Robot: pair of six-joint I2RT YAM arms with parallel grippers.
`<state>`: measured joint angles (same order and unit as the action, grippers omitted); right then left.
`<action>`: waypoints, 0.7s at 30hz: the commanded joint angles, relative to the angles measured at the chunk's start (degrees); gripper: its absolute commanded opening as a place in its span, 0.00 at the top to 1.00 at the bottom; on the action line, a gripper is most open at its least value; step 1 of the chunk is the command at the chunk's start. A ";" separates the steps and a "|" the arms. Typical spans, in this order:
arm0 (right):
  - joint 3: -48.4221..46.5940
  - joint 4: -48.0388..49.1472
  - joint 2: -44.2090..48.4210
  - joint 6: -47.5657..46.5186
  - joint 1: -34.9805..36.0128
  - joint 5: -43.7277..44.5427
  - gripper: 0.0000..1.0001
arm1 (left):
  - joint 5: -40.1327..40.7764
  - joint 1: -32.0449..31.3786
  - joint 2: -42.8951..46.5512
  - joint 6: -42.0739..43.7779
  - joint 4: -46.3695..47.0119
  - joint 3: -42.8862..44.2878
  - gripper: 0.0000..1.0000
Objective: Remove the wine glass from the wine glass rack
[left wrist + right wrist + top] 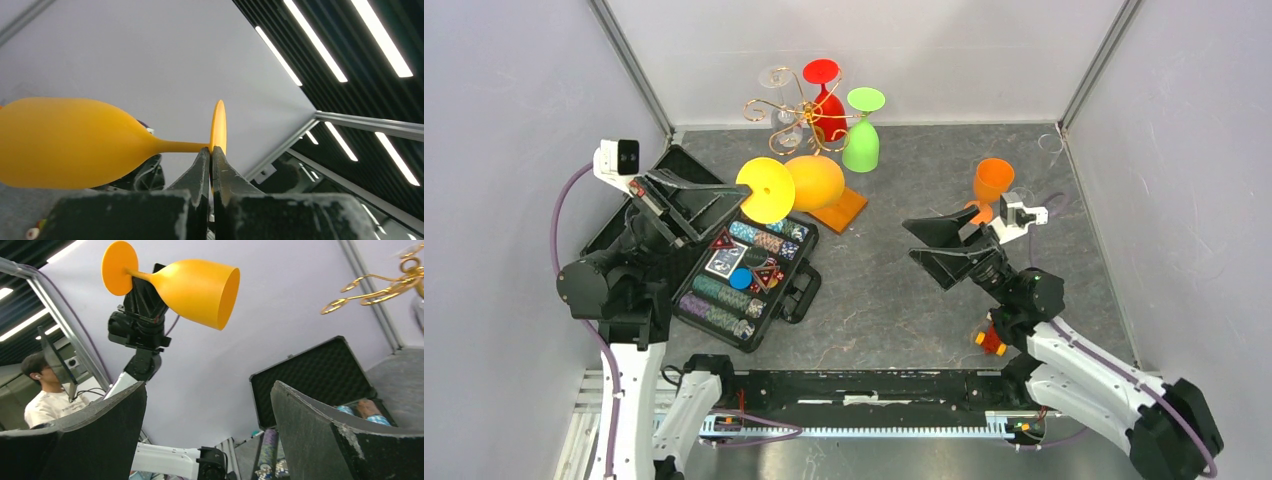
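Observation:
A yellow wine glass (816,182) lies sideways in the air, off the rack, above the black case. My left gripper (742,192) is shut on the rim of its round foot (218,127), and the bowl (65,142) points away to the left in the left wrist view. The wine glass rack (794,115), a gold wire tree on an orange-brown wooden base (842,210), stands at the back. A red glass (826,100), a green glass (862,135) and a clear glass (776,78) hang around it. My right gripper (916,242) stands open and empty at mid-table, facing the yellow glass (195,285).
An open black case of poker chips (744,275) lies under the left arm. An orange glass (994,180) stands on the table at the back right, just beyond the right wrist. Grey walls close in the back and both sides.

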<state>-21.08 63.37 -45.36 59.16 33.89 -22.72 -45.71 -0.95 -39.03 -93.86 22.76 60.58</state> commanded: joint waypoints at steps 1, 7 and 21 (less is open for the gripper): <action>-1.22 16.34 -4.65 -3.02 5.25 6.26 0.02 | -0.89 -1.39 -1.78 -12.35 12.81 -1.90 0.98; -6.68 25.17 -12.74 -6.23 10.27 5.45 0.05 | 0.61 -2.29 -2.30 -19.52 19.00 -2.97 0.98; -16.18 17.04 -20.13 -10.72 13.32 4.52 0.11 | 6.47 -6.44 -3.96 -24.75 24.65 -9.98 0.98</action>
<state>-34.63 81.36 -64.77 51.44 46.06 -18.00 -41.71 -5.52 -42.63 -115.68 42.50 50.81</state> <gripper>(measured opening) 0.901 0.029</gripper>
